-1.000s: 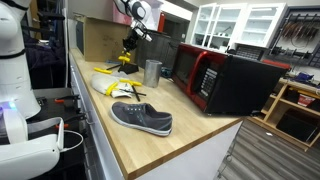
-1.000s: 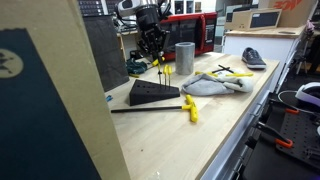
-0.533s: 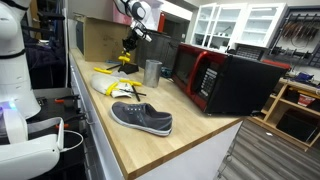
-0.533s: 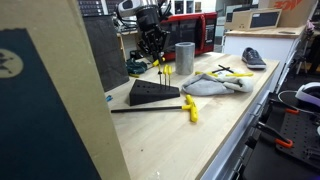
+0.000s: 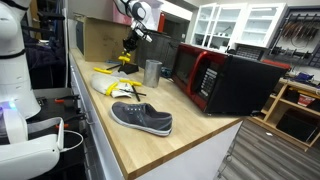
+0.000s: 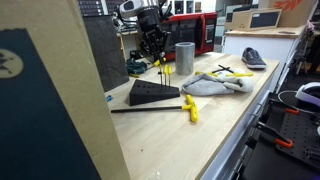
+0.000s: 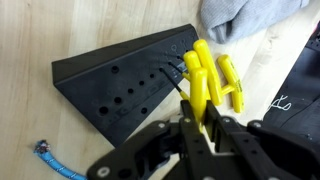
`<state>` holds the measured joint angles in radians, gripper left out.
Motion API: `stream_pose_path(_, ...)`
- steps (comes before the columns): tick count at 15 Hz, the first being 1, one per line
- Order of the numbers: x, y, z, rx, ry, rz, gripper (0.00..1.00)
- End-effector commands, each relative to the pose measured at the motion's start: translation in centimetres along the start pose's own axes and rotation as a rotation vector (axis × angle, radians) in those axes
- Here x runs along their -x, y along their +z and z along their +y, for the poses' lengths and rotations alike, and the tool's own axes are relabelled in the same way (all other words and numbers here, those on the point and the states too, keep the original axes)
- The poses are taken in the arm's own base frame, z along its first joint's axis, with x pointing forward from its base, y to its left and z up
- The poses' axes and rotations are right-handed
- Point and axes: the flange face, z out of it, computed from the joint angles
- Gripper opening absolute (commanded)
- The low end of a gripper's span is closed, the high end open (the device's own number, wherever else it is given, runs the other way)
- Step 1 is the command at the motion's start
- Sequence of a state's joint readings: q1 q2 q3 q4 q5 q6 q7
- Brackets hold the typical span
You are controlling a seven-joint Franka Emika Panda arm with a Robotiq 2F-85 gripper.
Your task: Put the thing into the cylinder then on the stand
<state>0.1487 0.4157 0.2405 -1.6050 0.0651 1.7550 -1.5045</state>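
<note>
The stand [image 7: 115, 85] is seen in the wrist view as a matte black wedge-shaped block, its sloped face drilled with rows of small round holes. It is set on a pale wood-grain bench top [image 7: 60, 30]. A yellow-handled tool [image 7: 200, 90], with a smooth, rounded plastic grip and a thin dark shaft, is clamped between the black fingers [image 7: 220, 138] of the gripper [image 7: 203, 118]. The tool is held right over the stand's upper corner, with its shaft aimed at the holes. Whether the tip is seated in a hole cannot be told, since the handle covers it. Two more yellow handles [image 7: 228, 82] of the same make are seen just beside it, and their lower ends are hidden. A soft, crumpled grey cloth [image 7: 245, 18] is cut off at the top edge, and a frayed blue cord [image 7: 55, 160] is cut off at the lower left. In both exterior views the cylinder [image 5: 152, 72] [image 6: 185, 58] is shown as a plain upright grey metal cup with straight sides, standing near the stand but apart from it. Only part of its inside can be seen. In an exterior view a grey fabric shoe [image 5: 142, 118] and a glossy red-fronted microwave [image 5: 225, 80] are also shown, and there the stand is too small to make out clearly.
</note>
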Motion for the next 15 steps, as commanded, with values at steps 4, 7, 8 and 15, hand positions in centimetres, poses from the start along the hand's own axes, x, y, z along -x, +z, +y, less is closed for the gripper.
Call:
stream_pose_path(4,0.08,-0.48,-0.55,0.023,-0.001,-0.016,0.04)
stream_pose_path(7,-0.24,-0.53,-0.39,0.033,-0.005,-0.019,0.04)
stream_pose_path(8,-0.32,-0.55,-0.33,0.038,-0.006,-0.02,0.04)
stream_pose_path(15,-0.5,-0.25,-0.37,0.025,-0.005,-0.001,0.04)
